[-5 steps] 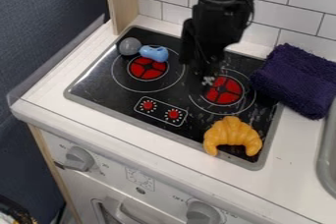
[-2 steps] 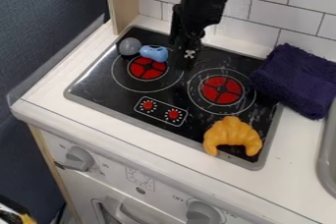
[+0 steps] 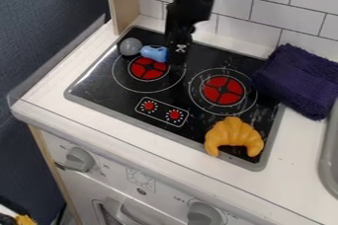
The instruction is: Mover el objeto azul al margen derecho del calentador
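L knob (image 3: 79, 160): nos. (image 3: 105, 166); R knob (image 3: 204, 214): txt (image 3: 179, 199).

White brick-tiled wall (image 3: 271, 17) beside dark blue surface (image 3: 49, 26).

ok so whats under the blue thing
The blue object overlaps the far edge of the left red burner on the black stovetop. Whatever lies directly beneath it is covered and cannot be seen.

arm (image 3: 191, 2): in from top edge | claw (image 3: 176, 61): pointing down
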